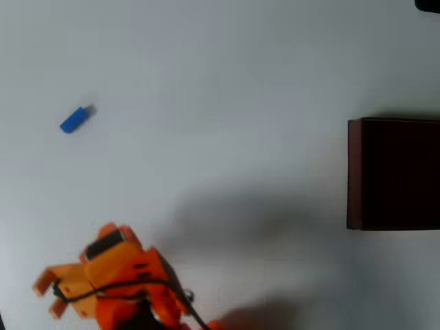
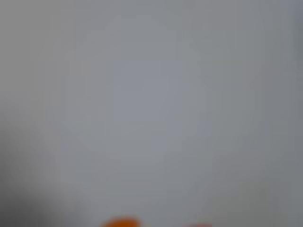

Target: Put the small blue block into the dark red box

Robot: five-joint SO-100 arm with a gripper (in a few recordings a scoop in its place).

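Overhead, my orange two-finger tool (image 1: pixel 49 295) sits almost closed, well apart from the tiny bright blue oblong block (image 1: pixel 75 119); I risk nudging it farther from the maroon square box (image 1: pixel 354 175).

I see the small blue block (image 1: pixel 75 119) upper left in the overhead view, lying flat, tilted diagonally | the dark red box (image 1: pixel 354 175) at the right edge, open, near-black inside, well apart from it
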